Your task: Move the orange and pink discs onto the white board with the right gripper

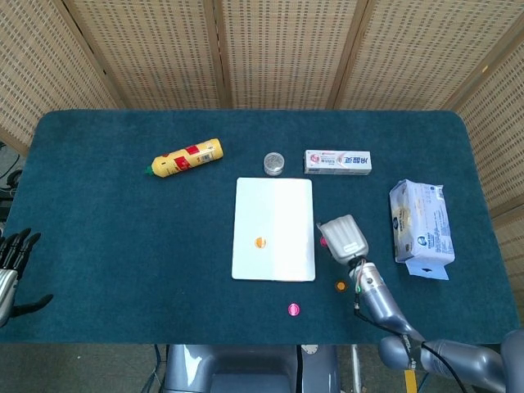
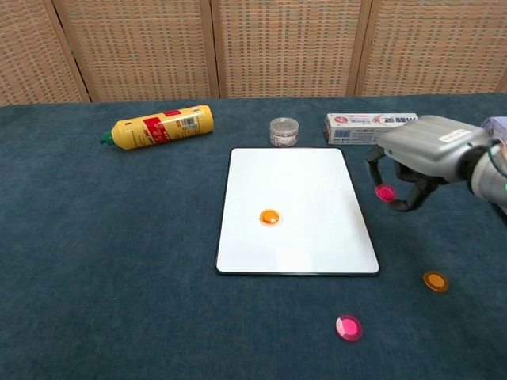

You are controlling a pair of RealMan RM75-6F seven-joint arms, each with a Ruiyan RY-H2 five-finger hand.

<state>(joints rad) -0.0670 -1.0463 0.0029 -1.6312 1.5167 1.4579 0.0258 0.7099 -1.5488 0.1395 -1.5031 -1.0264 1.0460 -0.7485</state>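
The white board [image 1: 274, 209] [image 2: 301, 190] lies mid-table with one orange disc [image 1: 259, 242] [image 2: 269, 217] on it. My right hand [image 1: 344, 238] [image 2: 424, 154] hangs just past the board's right edge, above the cloth, and pinches a pink disc [image 1: 323, 241] [image 2: 386, 191] between its fingertips. A second orange disc [image 1: 341, 286] [image 2: 435, 280] and a second pink disc [image 1: 293, 309] [image 2: 348, 327] lie on the cloth in front of the board. My left hand [image 1: 10, 266] sits at the table's far left edge, fingers spread, holding nothing.
Behind the board stand a small clear jar [image 1: 273, 162] [image 2: 283, 131] and a toothpaste box [image 1: 338, 161] [image 2: 368, 127]. A yellow bottle [image 1: 185, 157] [image 2: 158, 127] lies at the back left. A tissue pack [image 1: 422, 223] rests at the right.
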